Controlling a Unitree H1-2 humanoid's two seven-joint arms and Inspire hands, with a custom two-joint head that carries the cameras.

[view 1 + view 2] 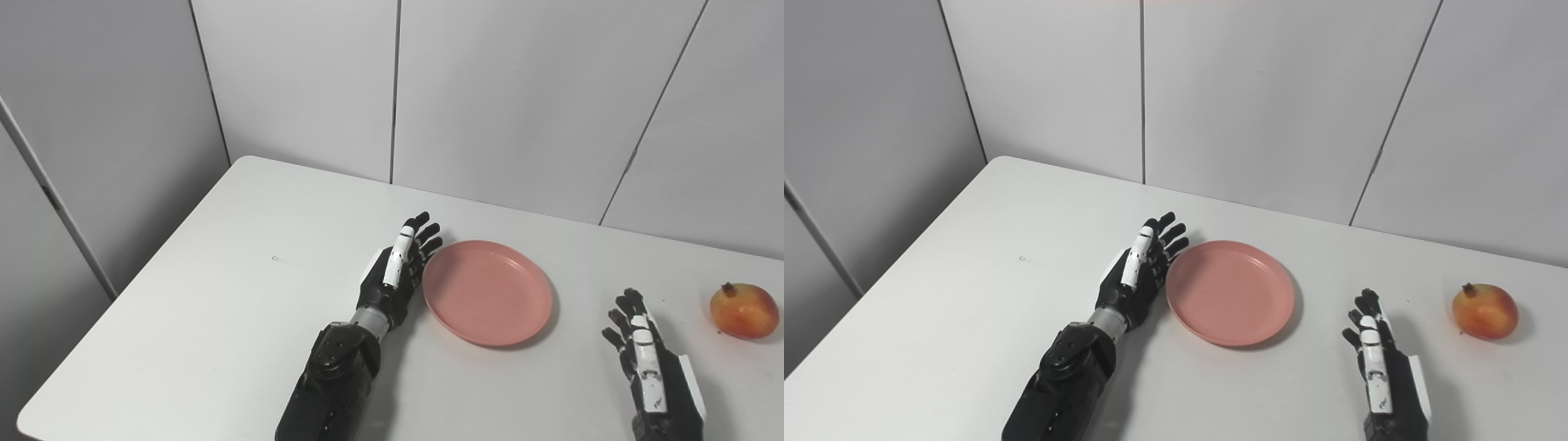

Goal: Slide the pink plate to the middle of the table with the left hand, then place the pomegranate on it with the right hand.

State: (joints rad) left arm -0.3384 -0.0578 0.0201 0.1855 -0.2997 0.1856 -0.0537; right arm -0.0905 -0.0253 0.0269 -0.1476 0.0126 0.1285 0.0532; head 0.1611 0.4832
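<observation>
The left hand (395, 275) stands upright with fingers slightly curled, its edge against the round pink plastic plate (487, 292) at nine o'clock. The right hand (649, 358) rests spread and empty on the white counter (233, 294), the red-yellow pomegranate (743, 310) well apart at two o'clock.

The plate (487, 292) was a plain salmon pink. The pomegranate (744, 310) was orange-red, yellower on one side (with a dark stub at its crown). Both hands, left (397, 272) and right (649, 360), were black with white panels. The table (233, 294) was white, the wall (490, 92) pale grey.
</observation>
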